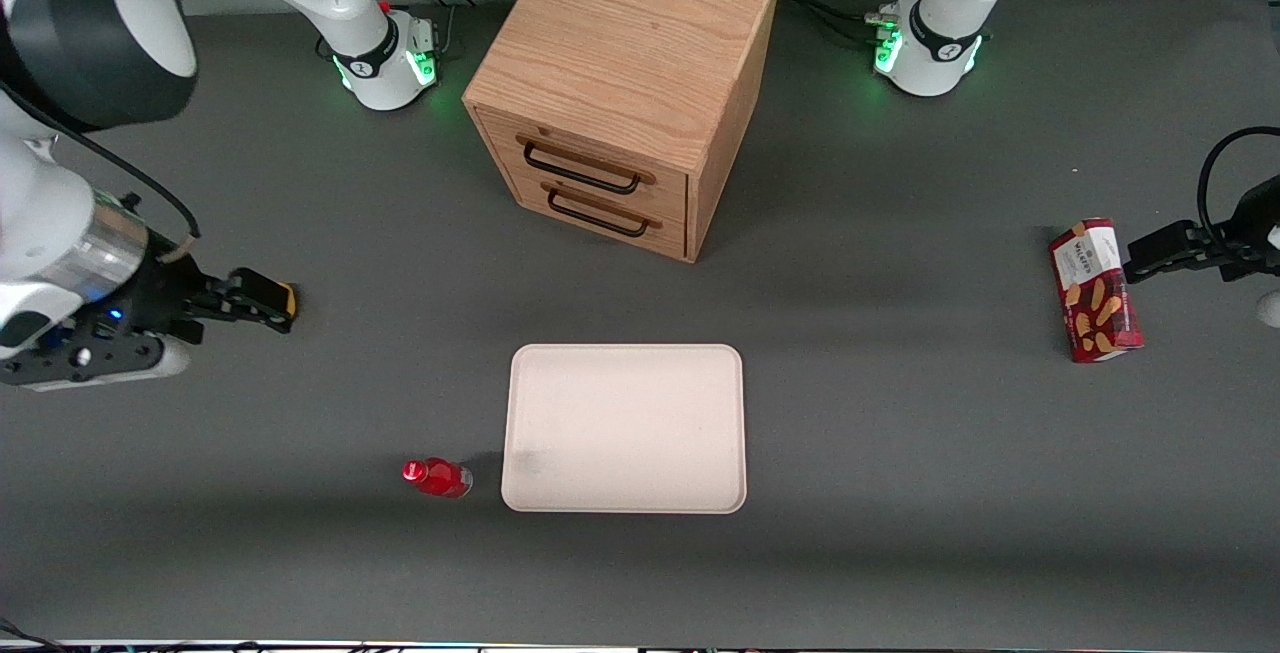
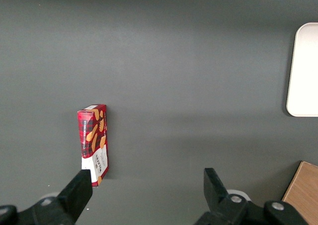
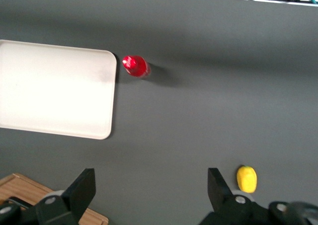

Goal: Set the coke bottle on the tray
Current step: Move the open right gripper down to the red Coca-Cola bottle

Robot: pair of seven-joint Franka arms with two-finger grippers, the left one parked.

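The coke bottle (image 1: 437, 477) (image 3: 135, 66), small and red with a round red cap, rests on the grey table. It is just beside the tray's corner nearest the front camera, on the working arm's side. The tray (image 1: 625, 428) (image 3: 54, 93) (image 2: 304, 71) is flat, cream-pink, and has nothing on it. My right gripper (image 1: 272, 305) (image 3: 151, 185) hovers toward the working arm's end of the table, farther from the front camera than the bottle and well apart from it. It is open, with only bare table between its fingers.
A wooden drawer cabinet (image 1: 625, 93) (image 3: 30, 195) with two black handles stands farther from the front camera than the tray. A red biscuit box (image 1: 1095, 291) (image 2: 93, 144) lies toward the parked arm's end. A yellow lump (image 3: 247, 179) (image 1: 289, 299) lies by my gripper.
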